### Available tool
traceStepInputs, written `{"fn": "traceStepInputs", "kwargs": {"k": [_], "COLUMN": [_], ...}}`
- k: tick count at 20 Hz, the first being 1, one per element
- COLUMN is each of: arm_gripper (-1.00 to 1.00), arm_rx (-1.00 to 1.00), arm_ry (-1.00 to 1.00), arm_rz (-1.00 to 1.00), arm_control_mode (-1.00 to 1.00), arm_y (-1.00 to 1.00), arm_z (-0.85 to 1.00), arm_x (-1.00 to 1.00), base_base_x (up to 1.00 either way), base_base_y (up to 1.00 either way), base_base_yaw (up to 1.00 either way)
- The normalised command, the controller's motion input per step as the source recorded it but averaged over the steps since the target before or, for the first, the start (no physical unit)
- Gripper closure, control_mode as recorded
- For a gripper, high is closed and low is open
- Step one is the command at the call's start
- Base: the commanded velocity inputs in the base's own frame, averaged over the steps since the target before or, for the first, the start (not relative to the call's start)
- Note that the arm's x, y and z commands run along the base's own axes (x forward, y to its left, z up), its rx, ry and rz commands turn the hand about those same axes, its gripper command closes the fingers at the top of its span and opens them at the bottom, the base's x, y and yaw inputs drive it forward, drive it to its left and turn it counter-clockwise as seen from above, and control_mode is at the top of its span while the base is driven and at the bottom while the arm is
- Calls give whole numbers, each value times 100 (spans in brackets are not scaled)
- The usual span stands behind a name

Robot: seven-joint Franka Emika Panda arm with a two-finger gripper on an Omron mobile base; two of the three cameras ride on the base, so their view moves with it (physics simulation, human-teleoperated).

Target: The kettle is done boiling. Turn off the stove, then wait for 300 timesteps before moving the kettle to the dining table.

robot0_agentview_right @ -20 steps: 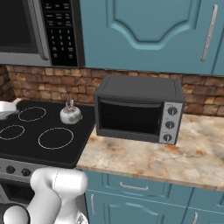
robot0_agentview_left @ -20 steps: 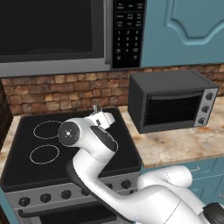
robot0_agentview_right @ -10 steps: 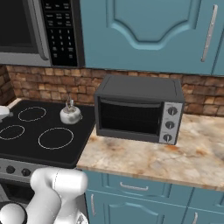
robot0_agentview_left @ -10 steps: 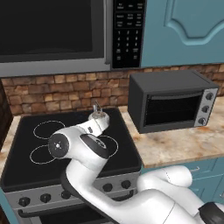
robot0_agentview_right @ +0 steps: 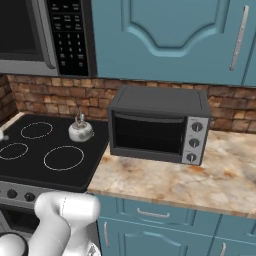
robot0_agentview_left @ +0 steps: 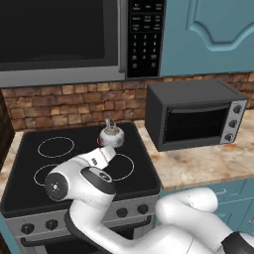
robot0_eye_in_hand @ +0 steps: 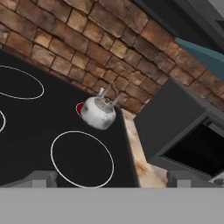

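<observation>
The gripper (robot0_eye_in_hand: 111, 177) stands spread wide with nothing between its fingertips, which rise at either side of the hand view's bottom edge. It hangs low over the front of the stove (robot0_agentview_left: 25, 173), looking along the glass toward the back wall.

Nearest, right under and just ahead of the gripper, lies the front right burner ring (robot0_eye_in_hand: 82, 158), bare. Beyond that ring, ahead and slightly to the gripper's left in the hand view, the kettle (robot0_eye_in_hand: 98, 112) sits upright on the rear right burner, with a red glow (robot0_eye_in_hand: 79, 108) showing at its base on the left side. So the burner looks to be on, and the step in hand is judged to be switching it off.

The knobs (robot0_agentview_left: 122, 212) run along the steel front, below and behind where the gripper now points. Doing this well means bringing the gripper down and back to the knob that serves the rear right burner, squaring the jaws around it before closing, and turning until the red glow dies.

Farther off, right of the gripper, the toaster oven (robot0_agentview_left: 193, 119) stands on the worktop (robot0_agentview_right: 190, 182), and the brick wall (robot0_eye_in_hand: 78, 39) closes the back.
</observation>
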Motion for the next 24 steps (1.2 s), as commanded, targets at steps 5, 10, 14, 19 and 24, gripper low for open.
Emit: {"fn": "traceStepInputs", "kwargs": {"k": [5,10,14,19,24], "arm_gripper": [-100,-100,-100,-100,-100], "arm_rx": [-4,-2,-1,-2,-1], "arm_ry": [-10,-8,-8,-10,-10], "arm_rz": [0,0,0,0,0], "arm_control_mode": [-100,-100,-100,-100,-100], "arm_y": [22,18,15,10,1], "arm_z": [-21,-22,-25,-30,-35], "arm_x": [-22,-24,-24,-21,-16], "base_base_x": [0,0,0,0,0], "base_base_y": [0,0,0,0,0], "base_base_yaw": [0,0,0,0,0]}}
